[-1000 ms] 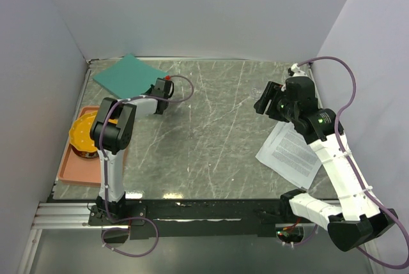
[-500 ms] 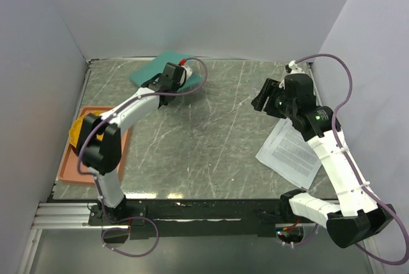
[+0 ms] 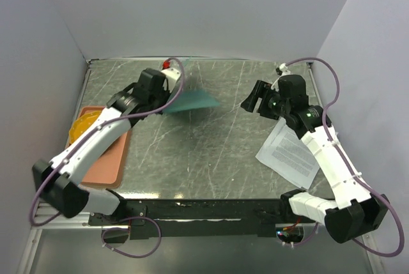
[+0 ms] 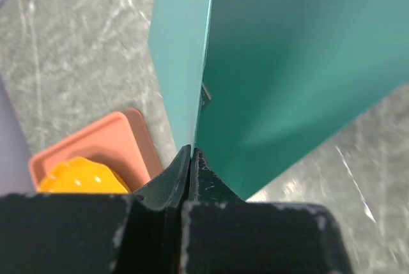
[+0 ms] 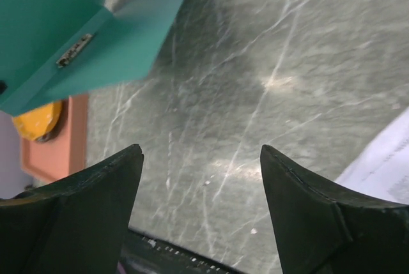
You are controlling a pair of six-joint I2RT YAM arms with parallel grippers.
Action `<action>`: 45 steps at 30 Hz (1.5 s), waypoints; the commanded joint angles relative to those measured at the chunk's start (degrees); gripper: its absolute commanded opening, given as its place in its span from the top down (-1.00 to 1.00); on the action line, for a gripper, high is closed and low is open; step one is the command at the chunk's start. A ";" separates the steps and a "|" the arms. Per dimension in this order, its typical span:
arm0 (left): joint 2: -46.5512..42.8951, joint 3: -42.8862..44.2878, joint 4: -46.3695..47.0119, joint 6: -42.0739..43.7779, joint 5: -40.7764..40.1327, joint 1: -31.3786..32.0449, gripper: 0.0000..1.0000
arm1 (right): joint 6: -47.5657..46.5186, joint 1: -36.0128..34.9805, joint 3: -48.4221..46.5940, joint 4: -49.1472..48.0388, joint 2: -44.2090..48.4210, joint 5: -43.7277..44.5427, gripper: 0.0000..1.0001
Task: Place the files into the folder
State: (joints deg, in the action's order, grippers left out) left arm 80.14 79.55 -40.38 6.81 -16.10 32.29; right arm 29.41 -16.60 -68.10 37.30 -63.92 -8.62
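Observation:
My left gripper (image 3: 161,100) is shut on an edge of the teal-green folder (image 3: 192,101) and holds it off the table near the back middle. In the left wrist view the folder (image 4: 287,63) hangs partly open from my closed gripper (image 4: 192,151). In the right wrist view the folder (image 5: 77,25) shows at upper left with its small metal clip. My right gripper (image 3: 250,103) is open and empty, above the table to the right of the folder; it also shows in its wrist view (image 5: 201,152). The files (image 3: 291,154), white printed sheets, lie on the table at the right, with a corner in the right wrist view (image 5: 383,165).
A salmon-orange tray (image 3: 105,165) with a yellow object (image 3: 83,127) in it lies at the left edge, partly under my left arm. Walls close the table on the left, back and right. The grey marbled table (image 3: 204,152) spans the middle.
My left arm has swung its elbow out to the left, carrying the folder off the table towards the middle. My right gripper has shifted slightly left.

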 commanded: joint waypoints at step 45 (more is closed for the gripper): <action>-13.69 -10.73 -0.23 -11.90 0.98 -1.35 0.98 | 7.87 -7.31 -3.54 -8.92 -20.03 -26.11 1.00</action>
State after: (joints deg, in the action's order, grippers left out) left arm 66.63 67.02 -40.73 -1.26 -13.52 32.32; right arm 44.60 -23.40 -70.91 23.11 -93.51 -41.56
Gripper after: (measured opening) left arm 0.024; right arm 0.026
